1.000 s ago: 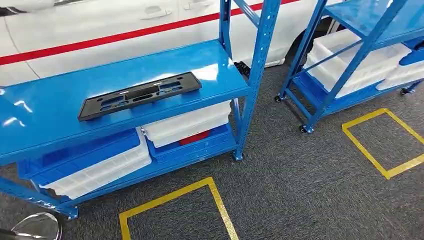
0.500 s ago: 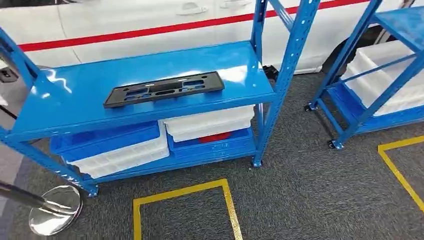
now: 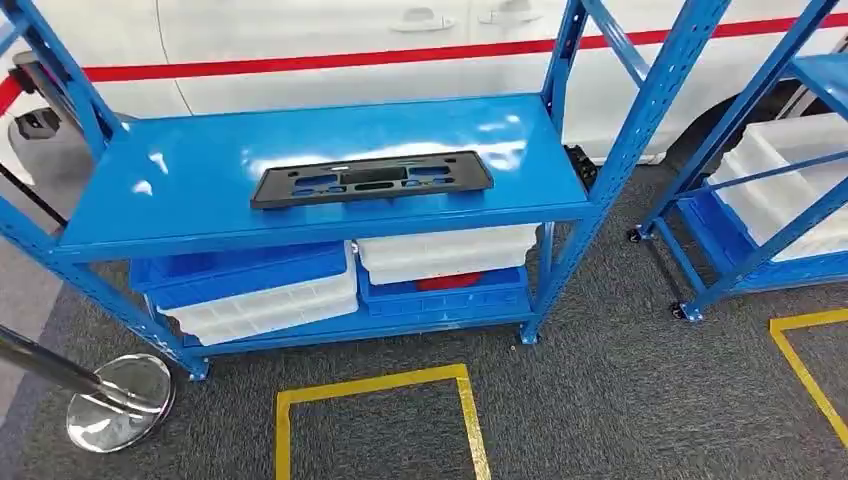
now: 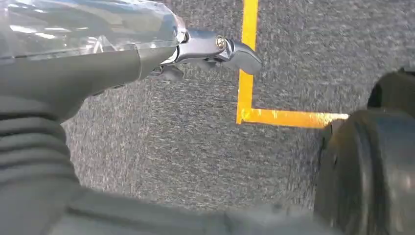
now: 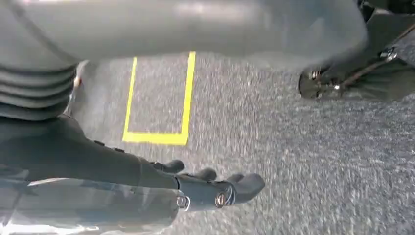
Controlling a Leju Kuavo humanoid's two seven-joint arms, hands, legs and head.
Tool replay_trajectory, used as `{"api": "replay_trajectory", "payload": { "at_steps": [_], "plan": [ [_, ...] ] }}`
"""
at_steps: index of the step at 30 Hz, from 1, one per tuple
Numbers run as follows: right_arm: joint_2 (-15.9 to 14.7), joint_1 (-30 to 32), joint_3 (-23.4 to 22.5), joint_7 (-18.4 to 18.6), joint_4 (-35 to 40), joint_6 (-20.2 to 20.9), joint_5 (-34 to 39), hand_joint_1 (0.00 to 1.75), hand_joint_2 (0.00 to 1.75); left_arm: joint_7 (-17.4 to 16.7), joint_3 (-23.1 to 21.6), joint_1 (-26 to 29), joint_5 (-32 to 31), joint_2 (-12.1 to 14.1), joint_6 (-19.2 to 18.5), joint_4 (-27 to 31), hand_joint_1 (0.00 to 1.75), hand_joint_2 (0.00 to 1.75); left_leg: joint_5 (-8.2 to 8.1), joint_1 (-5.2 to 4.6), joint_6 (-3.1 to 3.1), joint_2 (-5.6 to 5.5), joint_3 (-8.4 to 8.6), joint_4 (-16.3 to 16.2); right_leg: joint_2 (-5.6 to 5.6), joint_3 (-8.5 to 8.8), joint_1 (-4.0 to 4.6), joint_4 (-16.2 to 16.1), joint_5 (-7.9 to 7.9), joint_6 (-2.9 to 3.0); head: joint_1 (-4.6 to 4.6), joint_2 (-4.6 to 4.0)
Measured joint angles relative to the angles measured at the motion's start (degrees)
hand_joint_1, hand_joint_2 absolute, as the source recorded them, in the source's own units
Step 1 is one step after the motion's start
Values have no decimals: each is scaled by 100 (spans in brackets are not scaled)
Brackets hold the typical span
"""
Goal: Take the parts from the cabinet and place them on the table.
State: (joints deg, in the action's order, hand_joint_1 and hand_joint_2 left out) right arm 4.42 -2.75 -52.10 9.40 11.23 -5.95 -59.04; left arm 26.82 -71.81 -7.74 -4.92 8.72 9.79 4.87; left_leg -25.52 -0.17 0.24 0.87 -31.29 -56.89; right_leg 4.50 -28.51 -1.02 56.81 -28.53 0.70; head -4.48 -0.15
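Note:
A flat black plastic part with several cut-outs lies lengthwise on the top shelf of the blue cabinet, near the shelf's front edge. My left hand hangs over grey carpet, its fingers stretched out and holding nothing. My right hand also hangs above the carpet, fingers extended and empty. Both hands are far below the shelf.
White and blue bins fill the cabinet's lower shelf. A second blue rack with white bins stands at the right. A white car with a red stripe is behind. Yellow floor squares mark the carpet; a chrome stanchion base stands lower left.
The whole view has swung left, so the cabinet and black part now sit nearer the centre. The second rack slid toward the right edge and the stanchion base moved further into view.

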Motion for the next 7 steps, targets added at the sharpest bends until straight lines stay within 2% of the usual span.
{"api": "replay_trajectory", "payload": {
  "at_steps": [1, 3, 4, 5, 7],
  "plan": [
    [0, 0, -46, -24, 0, 13, 26, 0, 175, -9, 75, 1, 0, 2, -4, 0, 0, 175, -6, -7, 10, 1, 0, -5, -3, 4, -7, -6, 2, -17, 0, 0],
    [0, 1, -118, -61, 2, 11, 68, 0, 175, -24, 217, 9, 0, 4, -39, 0, 0, 175, -17, -19, 34, 3, -1, -12, -5, 6, -20, -10, 3, -55, 0, 0],
    [0, 1, -153, -11, 0, -2, 70, 0, 175, -24, 325, 19, 0, 4, -70, 0, 0, 0, -17, -23, 38, 6, -1, -16, -5, 7, -25, -11, 2, -74, 0, 0],
    [0, 3, -151, 17, 2, -4, 98, 0, 0, -30, 463, 35, 0, 4, -92, 2, 0, 0, -19, -27, 42, 7, -1, -19, -8, 8, -31, -14, 5, -109, 0, 0],
    [0, 17, -94, 26, 4, 0, 218, 0, 0, -83, 714, 78, 0, 4, -111, 22, 0, 0, -20, -30, 43, 7, 0, -22, -10, 12, -34, -20, 6, -135, 0, 0]
  ]
}}
